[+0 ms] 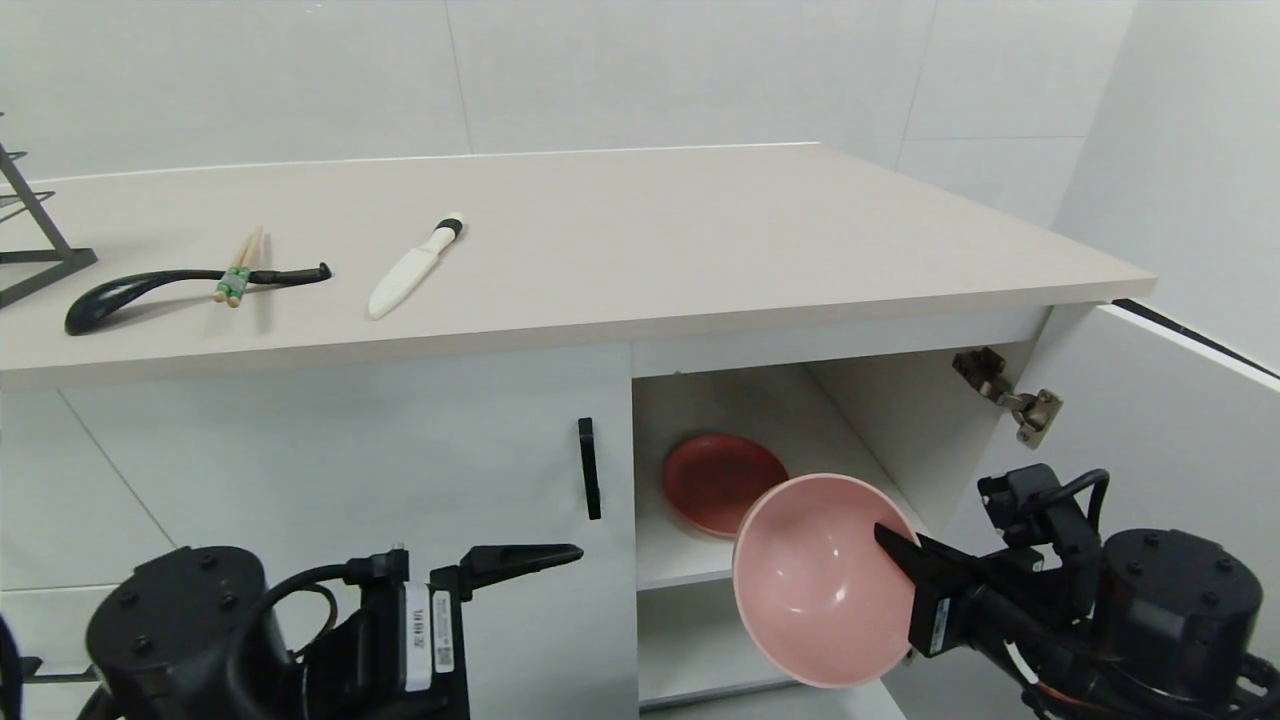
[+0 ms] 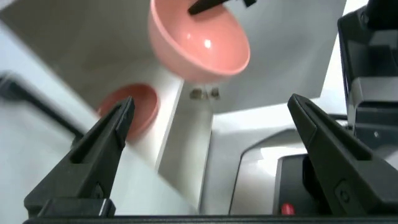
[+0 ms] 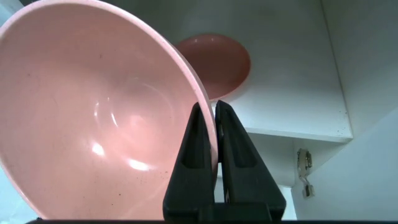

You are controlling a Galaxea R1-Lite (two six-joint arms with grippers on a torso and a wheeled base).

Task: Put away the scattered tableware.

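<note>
Fingers of the right hand (image 1: 886, 536) are pinching the rim of the pink bowl (image 1: 812, 585), one inside and one outside, and are holding it tipped on edge with its hollow facing up toward the robot. The bowl is hanging just in front of the open cupboard, with the shelf (image 1: 680, 560) lying straight ahead, beyond it. A red plate (image 1: 722, 480) is resting on that shelf, and bare shelf is showing along its front edge. The open door (image 1: 1150, 430) is standing close on the right and the closed door (image 1: 400, 470) on the left, probably leaving the bowl modest room on either side. The left hand (image 2: 211, 102) is hovering spread and empty, low by the closed door. A ladle (image 1: 130, 290), chopsticks (image 1: 240, 268) and a knife (image 1: 410, 272) are lying on the bench (image 1: 750, 230), well apart from both hands, nearer the left.
</note>
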